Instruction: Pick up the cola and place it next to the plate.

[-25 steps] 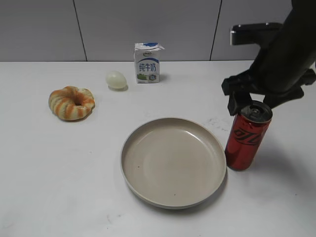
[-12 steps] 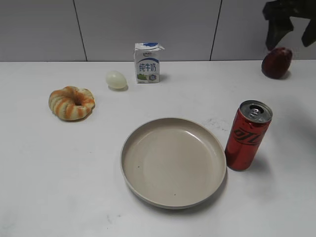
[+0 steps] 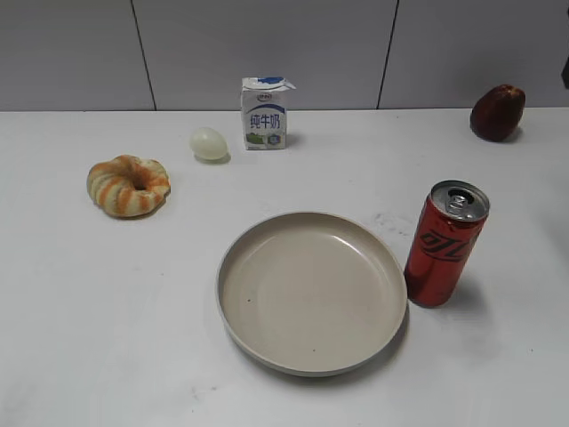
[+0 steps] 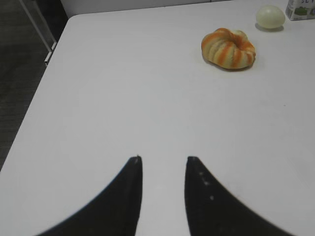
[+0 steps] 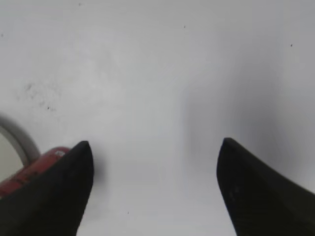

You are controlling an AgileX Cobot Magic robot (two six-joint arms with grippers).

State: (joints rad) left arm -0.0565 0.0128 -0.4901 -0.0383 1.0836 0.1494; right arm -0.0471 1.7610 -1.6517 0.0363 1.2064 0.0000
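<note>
The red cola can (image 3: 444, 245) stands upright on the white table, just right of the large beige plate (image 3: 311, 289), close to its rim. In the right wrist view a bit of the can (image 5: 29, 173) and the plate's rim (image 5: 19, 137) show at the lower left. My right gripper (image 5: 155, 147) is open wide and empty above bare table, apart from the can. My left gripper (image 4: 164, 160) is open and empty over bare table near the left edge. Neither gripper's jaws show in the exterior view.
An orange-striped ring bread (image 3: 129, 185) lies at the left and also shows in the left wrist view (image 4: 228, 47). A pale egg (image 3: 209, 143) and a white and blue milk carton (image 3: 265, 113) stand at the back. A dark red fruit (image 3: 496, 113) sits back right.
The right arm has left the can and pulled away up and to the right, out of the exterior view. The can stays standing beside the plate.
</note>
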